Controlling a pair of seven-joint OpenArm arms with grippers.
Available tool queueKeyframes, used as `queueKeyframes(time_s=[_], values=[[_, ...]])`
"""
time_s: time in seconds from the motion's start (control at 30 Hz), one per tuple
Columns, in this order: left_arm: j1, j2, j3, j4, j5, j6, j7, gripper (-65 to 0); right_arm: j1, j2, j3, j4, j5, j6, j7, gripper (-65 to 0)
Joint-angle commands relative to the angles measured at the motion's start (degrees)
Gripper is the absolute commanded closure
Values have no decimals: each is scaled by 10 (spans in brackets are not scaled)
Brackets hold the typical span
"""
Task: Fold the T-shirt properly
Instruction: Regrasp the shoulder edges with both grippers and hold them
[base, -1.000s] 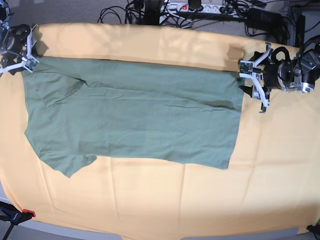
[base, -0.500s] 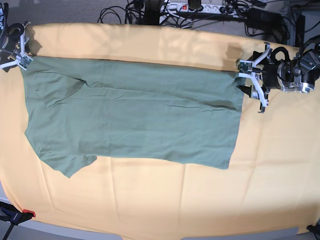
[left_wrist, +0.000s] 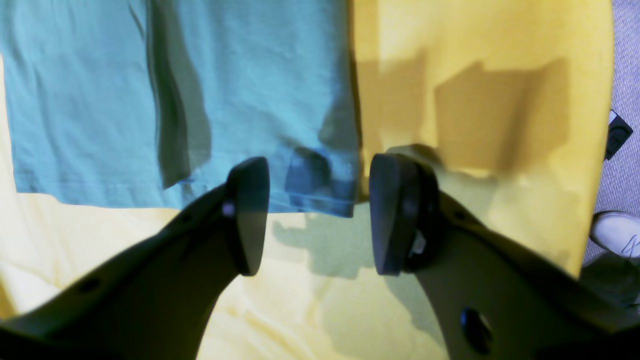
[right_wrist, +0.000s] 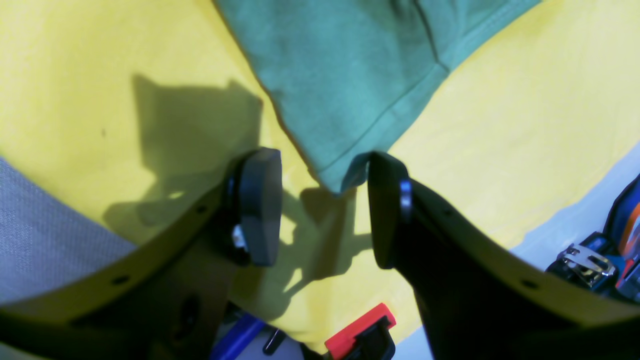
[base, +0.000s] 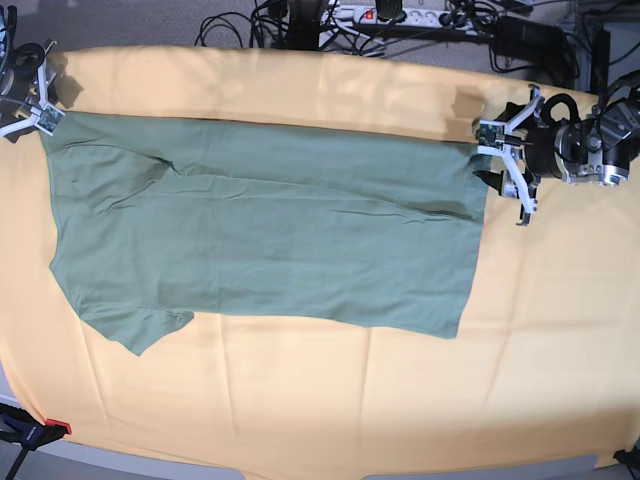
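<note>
The sage-green T-shirt (base: 260, 235) lies flat, folded lengthwise, across the yellow-orange cloth (base: 330, 400). My left gripper (base: 498, 166) is at the shirt's far right hem corner. In the left wrist view it (left_wrist: 320, 215) is open, and the hem corner (left_wrist: 320, 190) lies on the cloth just beyond the gap between its fingers. My right gripper (base: 28, 115) is at the shirt's far left corner. In the right wrist view it (right_wrist: 322, 207) is open, with the tip of the shirt corner (right_wrist: 340, 175) between its fingers, close to the right fingertip (right_wrist: 385, 210).
A power strip (base: 400, 15) and several cables lie beyond the table's far edge. A red and black clamp (base: 45, 430) grips the cloth at the front left corner and also shows in the right wrist view (right_wrist: 360, 330). Grey floor (left_wrist: 625, 75) lies past the cloth's edge.
My right gripper has shifted a little up and to the left in the base view, toward the table's corner. The left gripper and the shirt have barely moved.
</note>
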Motion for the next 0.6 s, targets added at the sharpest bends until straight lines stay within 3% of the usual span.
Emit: queueKeyframes(time_s=[0.0, 0.2, 0.57], values=[[-10, -12, -7, 5, -5, 2, -11, -327, -1, 9, 5, 2, 6, -8, 16, -302], [-10, -11, -7, 5, -5, 2, -10, -327, 3, 9, 5, 3, 7, -48, 19, -302], [-10, -11, -7, 5, -5, 2, -10, -327, 3, 7, 5, 19, 6, -50, 30, -302]])
